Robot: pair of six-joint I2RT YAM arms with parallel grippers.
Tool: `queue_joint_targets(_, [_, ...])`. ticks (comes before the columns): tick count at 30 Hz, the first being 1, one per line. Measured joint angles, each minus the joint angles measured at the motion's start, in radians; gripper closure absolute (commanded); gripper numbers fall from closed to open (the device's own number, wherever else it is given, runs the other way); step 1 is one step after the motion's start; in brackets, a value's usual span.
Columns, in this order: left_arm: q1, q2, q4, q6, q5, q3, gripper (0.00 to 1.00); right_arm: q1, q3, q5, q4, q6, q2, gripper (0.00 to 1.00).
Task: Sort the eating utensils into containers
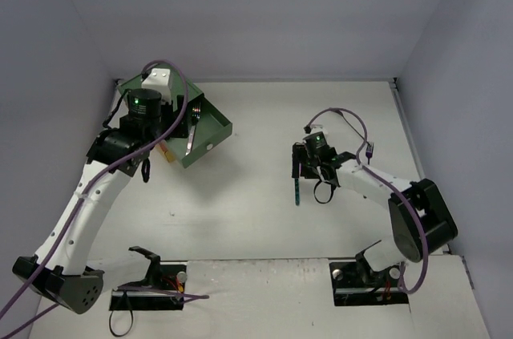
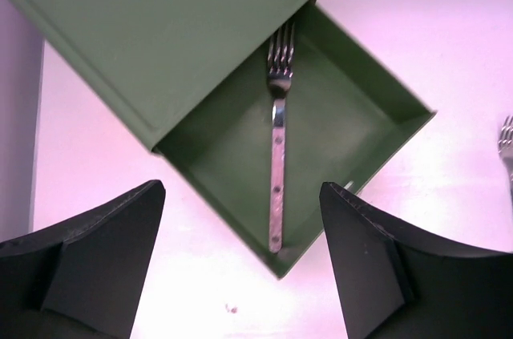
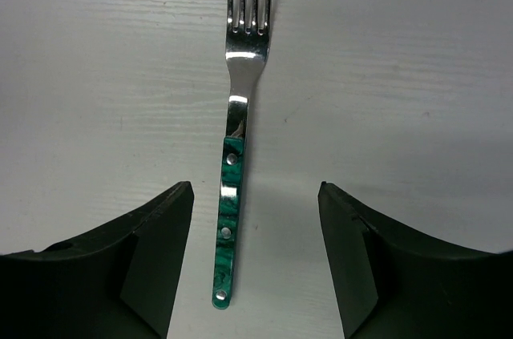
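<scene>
The containers are one small green chest (image 2: pixel 152 26) at the table's back left, its top green drawer (image 2: pixel 353 127) pulled out. A silver fork (image 2: pixel 277 171) lies inside that drawer (image 1: pixel 210 132), tines toward the chest. My left gripper (image 2: pixel 240 191) hovers open above the drawer's front corner, holding nothing. Near the table's middle right lies a fork with a teal marbled handle (image 3: pixel 231 227), flat on the white surface. My right gripper (image 3: pixel 255 188) is open around that handle without touching it, and the handle is nearer the left finger. The teal fork (image 1: pixel 297 188) juts out below the right gripper (image 1: pixel 307 164).
An orange-red drawer front (image 1: pixel 166 152) peeks out under the left arm. Tines of another fork (image 2: pixel 506 143) show at the left wrist view's right edge. A small dark object (image 1: pixel 370 149) lies right of the right arm. Grey walls close in the table.
</scene>
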Motion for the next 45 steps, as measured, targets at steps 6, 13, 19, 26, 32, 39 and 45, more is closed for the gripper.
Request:
queue_joint_targets(6, [0.034, -0.078, -0.003, 0.011, -0.045, -0.118, 0.24, 0.030, 0.053, 0.059, -0.001, 0.004, 0.120, 0.46])
queue_joint_targets(13, [0.043, -0.184, 0.066, 0.015, -0.153, -0.297, 0.24, 0.086, 0.085, 0.110, -0.001, 0.020, 0.206, 0.61])
queue_joint_targets(19, [0.060, -0.300, 0.139, 0.015, -0.229, -0.437, 0.24, 0.093, 0.106, 0.145, 0.001, 0.038, 0.232, 0.98])
queue_joint_targets(26, [0.082, -0.376, 0.202, 0.012, -0.282, -0.510, 0.24, 0.096, 0.124, 0.154, -0.016, 0.048, 0.235, 1.00])
queue_joint_targets(32, [0.099, -0.416, 0.220, 0.007, -0.296, -0.531, 0.24, 0.109, 0.242, 0.150, -0.102, 0.062, 0.113, 1.00])
queue_joint_targets(39, [0.120, -0.423, 0.233, -0.007, -0.281, -0.536, 0.24, 0.210, 0.604, 0.144, -0.076, 0.094, 0.040, 1.00])
queue_joint_targets(45, [0.136, -0.433, 0.241, -0.018, -0.270, -0.543, 0.24, 0.310, 0.856, 0.145, -0.008, 0.146, 0.147, 1.00])
